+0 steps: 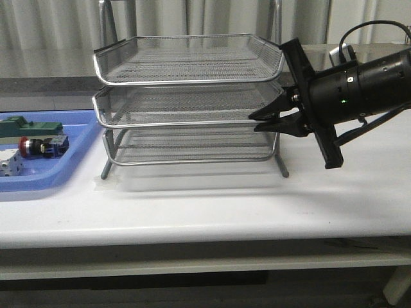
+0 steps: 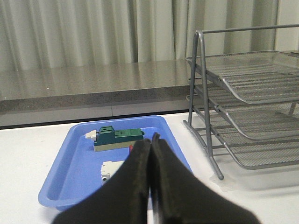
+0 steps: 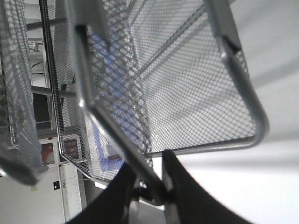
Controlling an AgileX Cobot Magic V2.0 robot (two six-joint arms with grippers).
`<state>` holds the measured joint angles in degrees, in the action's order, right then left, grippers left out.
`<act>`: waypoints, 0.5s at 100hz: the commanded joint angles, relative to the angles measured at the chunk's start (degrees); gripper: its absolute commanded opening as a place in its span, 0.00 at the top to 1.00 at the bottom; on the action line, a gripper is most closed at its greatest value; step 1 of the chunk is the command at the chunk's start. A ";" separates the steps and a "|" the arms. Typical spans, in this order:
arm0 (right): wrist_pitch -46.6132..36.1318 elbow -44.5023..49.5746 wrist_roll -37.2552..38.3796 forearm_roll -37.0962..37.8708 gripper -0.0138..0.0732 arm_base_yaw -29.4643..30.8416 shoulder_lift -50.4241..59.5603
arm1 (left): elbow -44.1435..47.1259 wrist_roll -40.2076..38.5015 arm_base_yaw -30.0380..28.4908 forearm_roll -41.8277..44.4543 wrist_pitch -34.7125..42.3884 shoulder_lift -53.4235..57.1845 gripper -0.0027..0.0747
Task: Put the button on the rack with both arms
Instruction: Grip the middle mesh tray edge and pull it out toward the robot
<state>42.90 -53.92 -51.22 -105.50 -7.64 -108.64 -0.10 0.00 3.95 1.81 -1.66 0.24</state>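
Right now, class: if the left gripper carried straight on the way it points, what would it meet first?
Probably the grey counter or the wall behind the blue tray: the shut left gripper aims about level, over the red-capped button and white part. Depth is unclear, so which comes first is uncertain.

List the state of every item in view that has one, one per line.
Button: lying on its side in the blue tray, untouched.
Rack: upright, all tiers empty.
Left claw: shut, empty, above the blue tray.
Right claw: shut on the rack's middle tray rim.
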 commanded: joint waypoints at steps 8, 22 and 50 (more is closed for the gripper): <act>5.73 1.65 -2.32 -0.74 0.78 -0.25 4.79 | 3.16 -0.66 0.04 0.04 4.61 1.92 0.99; 5.67 4.70 -3.04 -0.40 0.78 -0.25 6.60 | 3.16 -0.66 0.04 0.04 4.61 1.92 0.99; 6.16 11.10 -4.29 0.24 0.78 -0.25 10.89 | 3.16 -0.66 0.04 0.04 4.61 1.92 0.99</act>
<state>44.09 -43.55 -52.82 -105.50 -7.64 -101.69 -0.10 0.00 3.95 1.81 -1.66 0.24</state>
